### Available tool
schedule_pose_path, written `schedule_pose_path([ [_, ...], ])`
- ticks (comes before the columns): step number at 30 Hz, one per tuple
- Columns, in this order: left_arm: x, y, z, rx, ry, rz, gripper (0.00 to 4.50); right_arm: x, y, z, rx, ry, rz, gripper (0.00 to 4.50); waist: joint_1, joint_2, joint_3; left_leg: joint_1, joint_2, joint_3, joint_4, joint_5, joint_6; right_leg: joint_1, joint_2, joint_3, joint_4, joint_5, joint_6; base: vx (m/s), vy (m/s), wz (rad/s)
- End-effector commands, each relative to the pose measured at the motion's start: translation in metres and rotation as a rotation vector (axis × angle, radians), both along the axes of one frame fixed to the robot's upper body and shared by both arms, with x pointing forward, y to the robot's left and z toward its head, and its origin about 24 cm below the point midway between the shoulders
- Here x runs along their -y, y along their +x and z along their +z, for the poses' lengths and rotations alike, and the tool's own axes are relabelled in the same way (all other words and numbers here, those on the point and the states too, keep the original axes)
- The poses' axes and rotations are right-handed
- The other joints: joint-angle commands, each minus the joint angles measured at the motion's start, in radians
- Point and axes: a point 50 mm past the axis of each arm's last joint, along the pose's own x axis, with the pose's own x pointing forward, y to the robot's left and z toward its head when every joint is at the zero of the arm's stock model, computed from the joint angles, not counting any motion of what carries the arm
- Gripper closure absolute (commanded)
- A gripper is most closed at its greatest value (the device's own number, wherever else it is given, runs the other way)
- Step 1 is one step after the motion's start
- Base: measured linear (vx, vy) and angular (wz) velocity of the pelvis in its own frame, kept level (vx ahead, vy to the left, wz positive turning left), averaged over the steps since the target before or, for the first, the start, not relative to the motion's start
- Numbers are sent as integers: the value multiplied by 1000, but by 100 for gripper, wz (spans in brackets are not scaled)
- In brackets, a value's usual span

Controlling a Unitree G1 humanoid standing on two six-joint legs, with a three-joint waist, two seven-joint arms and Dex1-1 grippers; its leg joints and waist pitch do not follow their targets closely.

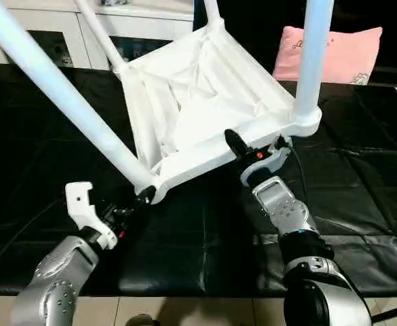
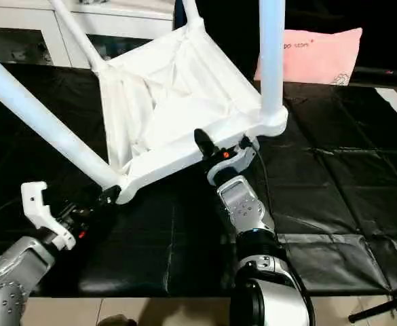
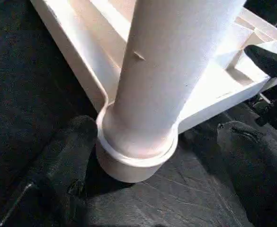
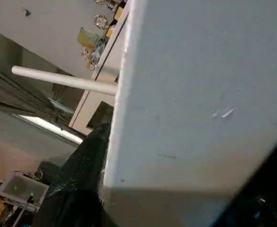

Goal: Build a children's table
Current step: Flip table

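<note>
So in the head views, the children's table was flipped and tipped up, its ribbed underside facing the camera. It was resting on its near-left corner on the counter, which was covered in a black sheet. All 4 white legs were plugged into the corner sockets: one long leg ran off toward the upper left, another leg stood up at the near-right corner, and 2 more poked out from the far corners. The right hand had the near edge of the tabletop clamped between its fingers, partly closed on it, just left of that right corner socket. The left hand sat low on the counter right by the bottom-left corner, spread wide with nothing in it. A pink pillow lay at the back right, and a white cabinet stood behind at the left.

Left wrist view: the base of the leg was seated in its round socket, which rested on the black sheet. A black finger sat just beside it, the other one well off to the side, so the hand was wide open around that corner without gripping.

Right wrist view: a big white slab of tabletop up close, a black finger against its edge, 1 leg sticking out behind.
</note>
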Motion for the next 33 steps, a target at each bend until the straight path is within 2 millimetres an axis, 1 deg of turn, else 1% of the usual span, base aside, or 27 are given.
schedule_pose_path([
  [1,2,-1,4,16,-5,-23,0,11,9,36,186,-47,-32,233,-3,9,-66,24,36,-3,-67,-89,5,52,-65,38,-48,8,-195,0,0,0],
  [4,2,-3,3,12,4,-44,0,11,8,37,187,-48,-35,233,-2,9,-67,24,35,-3,-66,-79,8,52,-65,38,-47,16,-194,0,0,0],
  [5,2,-5,3,17,18,-73,0,12,7,39,193,-55,-37,233,0,6,-67,25,35,-3,-65,-65,15,52,-65,38,-45,28,-192,0,0,0],
  [6,2,-6,4,21,20,-86,0,12,7,40,197,-60,-39,233,0,8,-68,25,35,-3,-65,-62,17,51,-64,38,-44,32,-192,0,0,0],
  [7,4,-10,8,38,22,-133,0,15,7,44,211,-91,-50,233,-2,1,-67,25,35,-2,-65,-60,20,51,-63,38,-45,34,-192,0,0,0],
  [8,5,-11,11,47,23,-155,0,17,7,46,217,-110,-57,233,2,-1,-67,24,36,-4,-65,-43,25,53,-66,37,-41,36,-191,0,0,0],
  [9,6,-12,12,52,23,-169,0,18,7,47,222,-121,-62,233,0,1,-67,27,36,-1,-64,-51,24,47,-63,38,-43,30,-193,0,0,0],
  [10,8,-16,19,73,36,-229,0,23,6,53,240,-171,-81,233,4,-1,-65,29,37,-2,-66,-55,19,48,-63,37,-42,14,-188,0,0,0],
  [11,9,-19,22,79,50,-257,0,26,5,55,243,-197,-92,233,1,-4,-65,28,37,-1,-67,-60,18,46,-62,37,-42,8,-186,0,0,0],
  [12,10,-20,23,81,60,-273,0,28,4,56,243,-210,-98,233,3,-2,-62,30,37,-1,-68,-67,14,44,-61,37,-44,-3,-181,0,0,0],
  [13,10,-22,25,82,73,-293,0,33,3,58,250,-244,-113,233,3,-8,-60,30,35,0,-68,-68,4,44,-59,38,-44,-19,-166,0,0,0],
  [14,10,-25,27,82,82,-310,0,37,1,60,250,-273,-131,233,2,-8,-61,31,34,1,-68,-72,2,44,-59,39,-44,-22,-162,0,0,0],
  [17,12,-29,29,83,96,-340,0,46,-4,65,250,-306,-176,233,4,-10,-59,30,33,1,-69,-79,-15,43,-57,41,-47,-40,-126,0,0,0],
  [19,11,-29,31,89,110,-336,0,52,-6,70,248,-324,-209,233,2,-11,-58,29,31,1,-70,-96,-25,43,-57,42,-50,-58,-116,0,0,0],
  [20,10,-28,33,97,115,-328,0,55,-7,73,247,-339,-226,235,1,-14,-56,29,31,1,-71,-105,-27,42,-57,43,-52,-72,-112,0,0,0],
  [21,10,-28,33,97,115,-328,0,55,-7,73,247,-339,-226,237,1,-14,-55,29,30,1,-72,-124,-32,41,-57,44,-54,-98,-103,0,0,0],
  [22,8,-26,39,121,129,-318,0,60,-9,78,241,-382,-256,240,1,-14,-53,29,29,0,-73,-142,-41,40,-56,45,-58,-131,-92,0,0,0],
  [23,8,-26,39,121,129,-318,0,60,-9,78,241,-382,-256,240,1,-15,-54,30,29,0,-73,-150,-43,39,-56,45,-58,-142,-88,0,0,0],
  [24,8,-23,45,141,140,-323,0,64,-11,82,236,-403,-273,240,1,-18,-51,30,28,0,-74,-169,-49,38,-56,46,-61,-180,-78,0,0,0],
  [25,8,-20,56,175,157,-338,0,69,-13,88,227,-455,-307,241,1,-16,-52,35,28,1,-73,-181,-57,32,-54,46,-61,-198,-73,0,0,0],
  [26,9,-19,61,192,164,-351,0,71,-14,90,222,-484,-322,241,0,-17,-51,32,28,-1,-74,-185,-60,33,-53,45,-61,-204,-72,0,0,0],
  [28,11,-17,71,223,168,-371,0,73,-15,94,209,-537,-353,241,-2,-20,-49,28,26,-1,-75,-196,-70,33,-53,45,-62,-234,-56,0,0,0],
  [29,11,-17,71,223,168,-371,0,73,-15,94,209,-537,-353,242,-2,-20,-50,28,25,-2,-74,-192,-73,33,-53,45,-62,-239,-53,0,0,0],
  [30,11,-16,75,235,168,-377,0,74,-15,95,208,-557,-365,242,-1,-19,-50,30,26,-1,-74,-196,-76,30,-53,45,-64,-246,-49,0,0,0],
  [31,12,-15,80,257,168,-384,0,75,-15,99,203,-594,-391,243,-2,-20,-51,30,25,-1,-74,-199,-77,30,-53,45,-64,-249,-48,0,0,0],
  [32,12,-15,80,257,168,-384,0,75,-15,99,203,-594,-391,244,-2,-20,-51,31,25,-1,-74,-203,-82,28,-51,45,-64,-249,-47,0,0,0],
  [33,13,-13,84,269,164,-384,0,76,-15,102,202,-619,-411,244,-4,-21,-50,27,25,-3,-75,-205,-86,31,-52,45,-64,-250,-45,0,0,0],
])
